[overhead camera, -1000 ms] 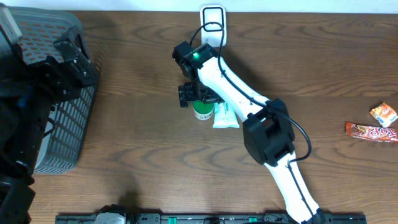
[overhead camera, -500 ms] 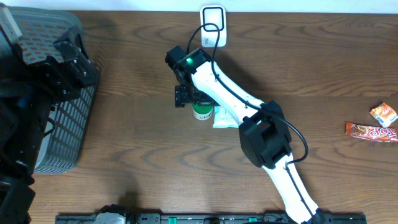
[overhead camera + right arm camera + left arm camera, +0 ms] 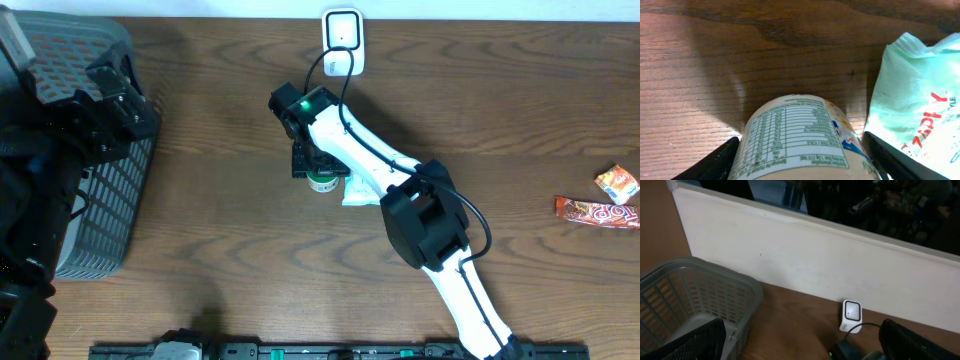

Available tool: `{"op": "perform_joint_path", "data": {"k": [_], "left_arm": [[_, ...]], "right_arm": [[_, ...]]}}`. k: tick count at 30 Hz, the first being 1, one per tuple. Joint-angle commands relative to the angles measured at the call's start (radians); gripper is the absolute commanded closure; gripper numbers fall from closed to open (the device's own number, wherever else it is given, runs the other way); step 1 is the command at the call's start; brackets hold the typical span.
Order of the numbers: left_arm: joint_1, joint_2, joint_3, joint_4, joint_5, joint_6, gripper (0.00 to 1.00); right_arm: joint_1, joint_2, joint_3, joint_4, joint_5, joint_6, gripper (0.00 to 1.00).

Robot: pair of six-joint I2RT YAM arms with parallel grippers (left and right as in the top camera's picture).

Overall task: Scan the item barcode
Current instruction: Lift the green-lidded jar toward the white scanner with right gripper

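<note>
Right pincer is down over the bottle, mid-tabletop. One finger sits on each side of the bottle's body, both right at the label edges. Can't tell from the wrist view whether they're clamping it or just flanking it. Bottle sits on the wood with its nutrition label toward the right wrist cam. A mint-and-white pouch lies just beside the bottle, on its right in the wrist view; can't tell if they touch. White scanner is at the far tabletop edge, near the bottle but apart from it. Right arm reaches diagonally in from the near edge. Left pincer is wide open with nothing between its fingers, above the grey basket at the left end. Two snack packs at the far right, orange one and red bar, are well apart from the bottle.
</note>
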Motion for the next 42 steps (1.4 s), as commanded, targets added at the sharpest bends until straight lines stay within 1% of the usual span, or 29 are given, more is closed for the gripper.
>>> {"op": "perform_joint_path", "data": {"k": [1,2,3,5,6,8,10,12,17,20,28,38,42], "left_arm": [[-0.003,-0.007,-0.003,0.0,-0.009,-0.005,0.02],[-0.003,-0.007,-0.003,0.0,-0.009,-0.005,0.02],[-0.003,-0.007,-0.003,-0.001,-0.009,-0.005,0.02],[-0.003,-0.007,-0.003,-0.001,-0.009,-0.005,0.02],[-0.003,-0.007,-0.003,0.0,-0.009,-0.005,0.02],[-0.003,-0.007,-0.003,-0.001,-0.009,-0.005,0.02],[-0.003,-0.007,-0.003,-0.001,-0.009,-0.005,0.02],[-0.003,-0.007,-0.003,-0.001,-0.009,-0.005,0.02],[-0.003,-0.007,-0.003,-0.001,-0.009,-0.006,0.02],[-0.003,-0.007,-0.003,-0.001,-0.009,-0.006,0.02],[-0.003,-0.007,-0.003,-0.002,-0.009,-0.006,0.02],[-0.003,-0.008,-0.003,-0.002,-0.009,-0.006,0.02],[-0.003,-0.008,-0.003,-0.002,-0.009,-0.006,0.02]], "right_arm": [[-0.003,0.016,-0.008,0.007,0.017,0.003,0.33],[-0.003,0.016,-0.008,0.009,0.017,0.003,0.3],[-0.003,0.016,-0.01,0.013,0.017,0.004,0.23],[-0.003,0.016,-0.026,0.037,0.017,0.004,0.14],[-0.002,0.016,-0.033,0.048,0.017,0.004,0.12],[-0.002,0.016,-0.056,0.076,0.016,0.005,0.12],[-0.002,0.016,-0.08,0.094,0.013,0.008,0.14],[-0.003,0.016,-0.088,0.09,0.012,0.008,0.19],[-0.003,0.016,-0.085,0.067,-0.015,0.008,0.28],[-0.007,0.016,-0.083,0.05,-0.062,0.008,0.37],[-0.04,0.014,-0.069,-0.022,-0.2,0.003,0.43],[-0.148,0.01,-0.044,-0.17,-0.489,-0.011,0.44],[-0.184,0.01,-0.044,-0.195,-0.544,-0.038,0.44]]}}
